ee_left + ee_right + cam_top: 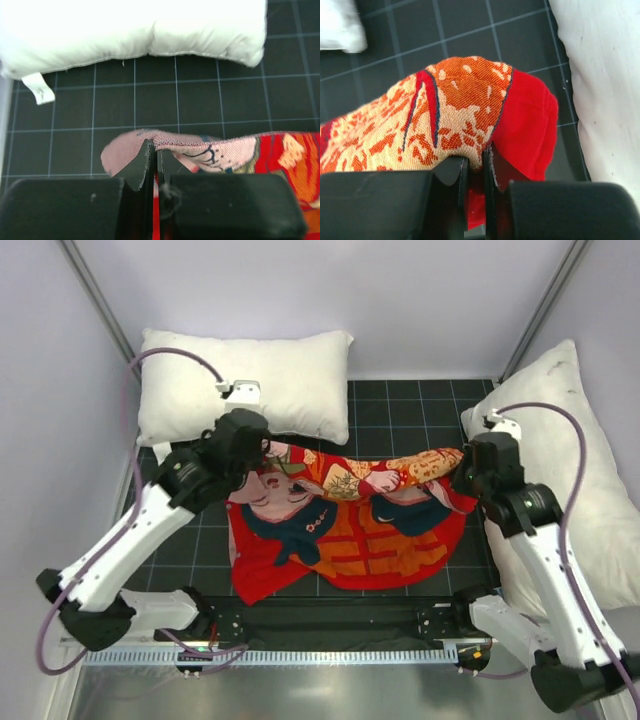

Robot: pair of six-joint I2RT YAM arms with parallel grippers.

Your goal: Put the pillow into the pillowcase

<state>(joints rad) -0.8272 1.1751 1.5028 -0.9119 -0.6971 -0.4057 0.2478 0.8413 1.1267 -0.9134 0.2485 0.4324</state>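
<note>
The red pillowcase (pixel 345 530) with cartoon children lies spread on the black grid mat, its far edge lifted. My left gripper (pixel 262 450) is shut on its far left corner, where the faded pink reverse (pixel 125 152) shows folded over the fingers. My right gripper (pixel 462 472) is shut on its far right corner, orange print and red cloth (pixel 485 120) bunched over the jaws. The plump white pillow (pixel 250 385) lies at the far left, just beyond the left gripper; its small corner tag (pixel 39 88) shows in the left wrist view.
A larger white pillow with dark specks (pixel 585 470) lies along the right edge, right beside my right arm; it also shows in the right wrist view (pixel 605 75). Grey walls close in on the left, back and right. A metal rail (pixel 270 655) runs along the near edge.
</note>
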